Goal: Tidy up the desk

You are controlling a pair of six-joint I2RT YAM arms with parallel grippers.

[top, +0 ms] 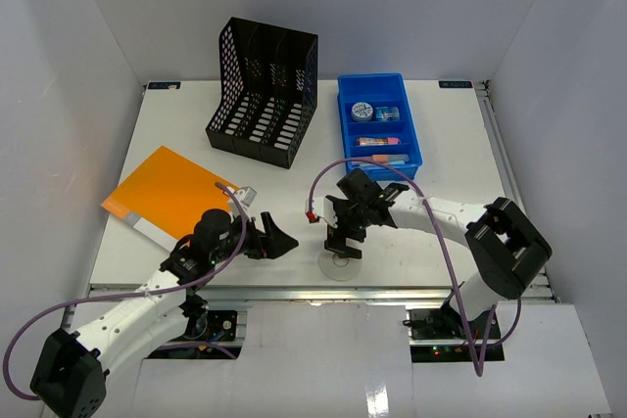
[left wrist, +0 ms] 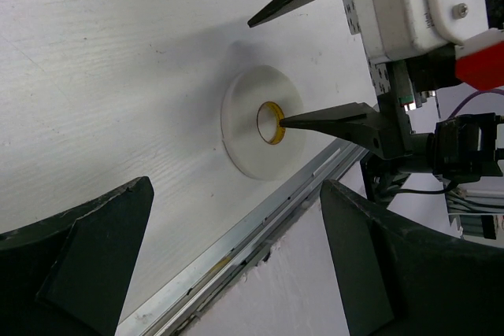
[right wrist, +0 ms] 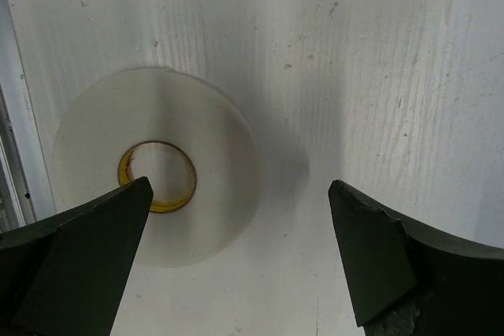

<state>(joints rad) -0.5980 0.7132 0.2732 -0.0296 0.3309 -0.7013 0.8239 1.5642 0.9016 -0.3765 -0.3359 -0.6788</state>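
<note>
Seen from the top external camera, mounted above and behind the two arm bases, the whole flat white rectangular surface (top: 451, 163) stretches away to the black mesh file rack (top: 263, 95) and the blue plastic compartment tray (top: 379, 122) at its far side. The left wrist camera sits low behind the left pincer (left wrist: 236, 185), looking along the surface's near metal rail (left wrist: 236, 238) toward the right pincer (left wrist: 266, 72). The right wrist camera points almost straight down, close above the surface, framed by its own dark fingers (right wrist: 79, 265). All three views share the flat white tape roll with a yellow core (top: 340, 266): small from above, large from both wrists.
</note>
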